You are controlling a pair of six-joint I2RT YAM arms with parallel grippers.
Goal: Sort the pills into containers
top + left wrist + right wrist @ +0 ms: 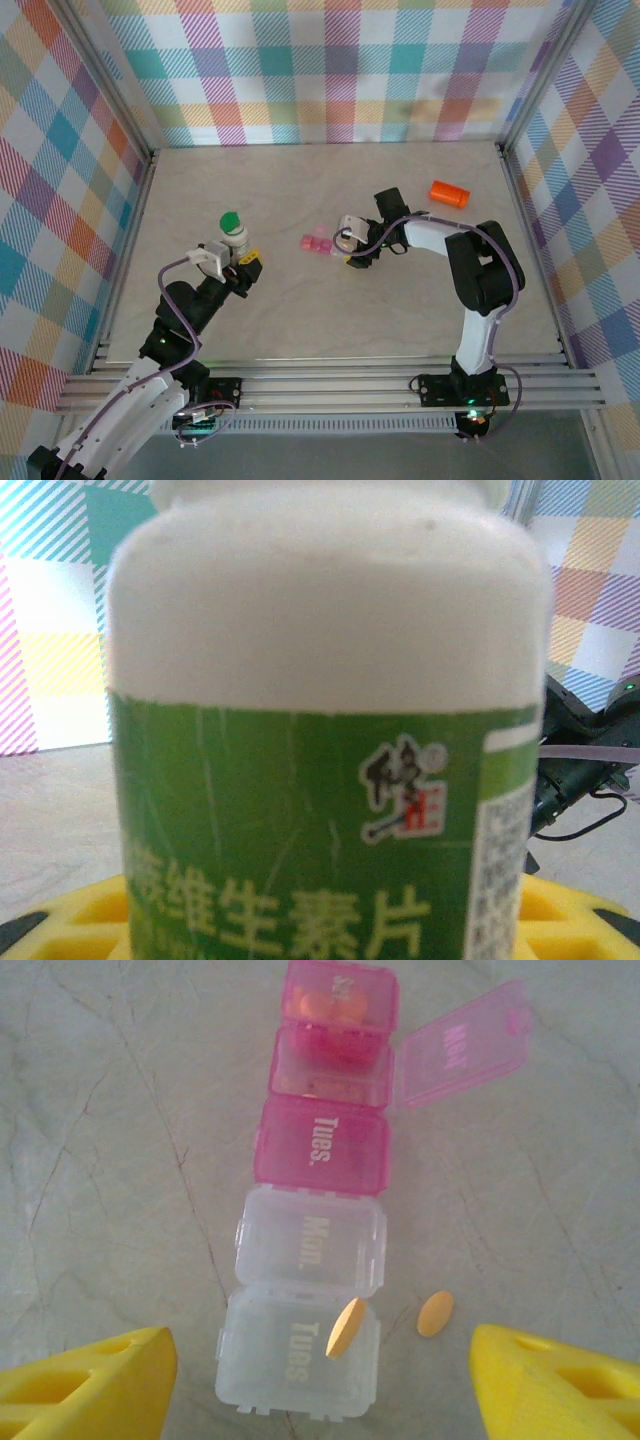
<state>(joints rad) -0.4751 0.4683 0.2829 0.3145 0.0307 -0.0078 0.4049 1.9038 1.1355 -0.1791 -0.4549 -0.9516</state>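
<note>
My left gripper [240, 254] is shut on a white bottle [235, 238] with a green cap [230, 221], held upright at the table's left. Its green label [300, 830] stands close in the left wrist view, above yellow fingers [575, 930]. My right gripper [320, 1390] is open, its yellow fingers [90, 1385] standing either side of a strip of pill boxes. The strip has pink boxes [325, 1145] and clear boxes [310, 1240]. One pink lid [460, 1045] stands open. One orange pill [345, 1327] lies tilted at the near clear box's edge and another pill [435, 1313] rests on the table. The orange vial [450, 193] lies at the back right.
Checked walls close the table [300, 310] on three sides. In the top view the pink boxes [318, 242] sit mid-table just left of my right gripper [342, 244]. More orange pills show through the farthest pink box [335, 1005].
</note>
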